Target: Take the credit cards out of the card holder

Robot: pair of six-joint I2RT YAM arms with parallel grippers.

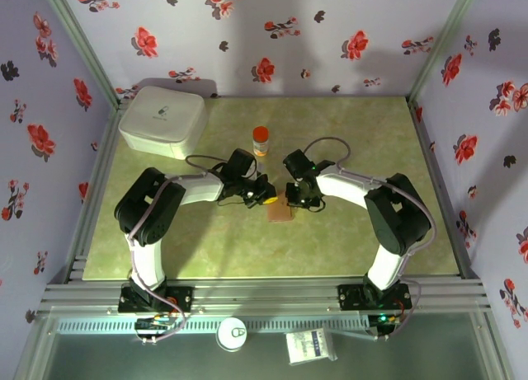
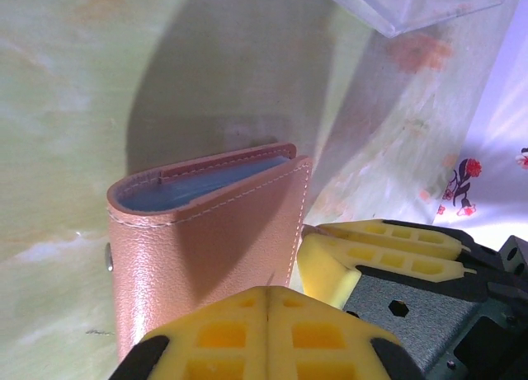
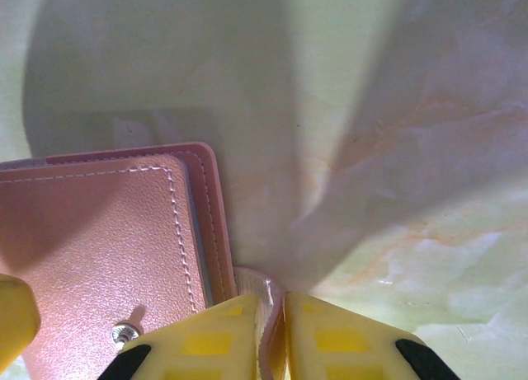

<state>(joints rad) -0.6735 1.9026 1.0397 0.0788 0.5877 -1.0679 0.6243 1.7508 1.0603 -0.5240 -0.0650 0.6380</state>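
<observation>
— Where's the wallet?
— Folded, in the middle of the green table: reddish-brown leather, pale stitching, blue-grey lining at the edge
— And the hands?
— Left gripper closed on nothing just beside it; right gripper pinches its strap

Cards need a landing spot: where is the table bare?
Free: the far right stretch of the table beyond the orange bottle, and the near strip in front of the card holder. Crowded: the middle around that holder, and the far left corner with the white box.
</observation>
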